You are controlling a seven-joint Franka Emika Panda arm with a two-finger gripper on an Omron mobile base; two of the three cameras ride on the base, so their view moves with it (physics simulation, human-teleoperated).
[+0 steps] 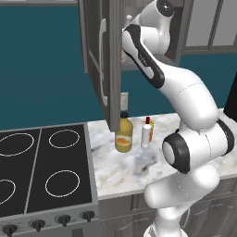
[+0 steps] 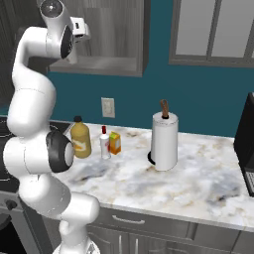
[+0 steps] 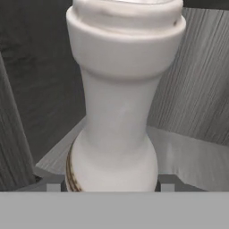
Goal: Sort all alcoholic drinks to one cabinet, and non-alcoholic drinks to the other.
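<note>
Below me the marbled surface [image 2: 198, 188] runs right from the stove. At its left end, toward the far wall, an amber jug [image 2: 81, 140] stands upright; just right of it a small white bottle with a red cap [image 2: 104, 144], then an orange carton [image 2: 115, 143] close beside that. Farther right, well apart, a paper towel roll [image 2: 164, 141] stands on its holder. Up in the open cabinet, the shelf [image 3: 192, 156] carries a white bottle [image 3: 117, 112] between my fingertips
</note>
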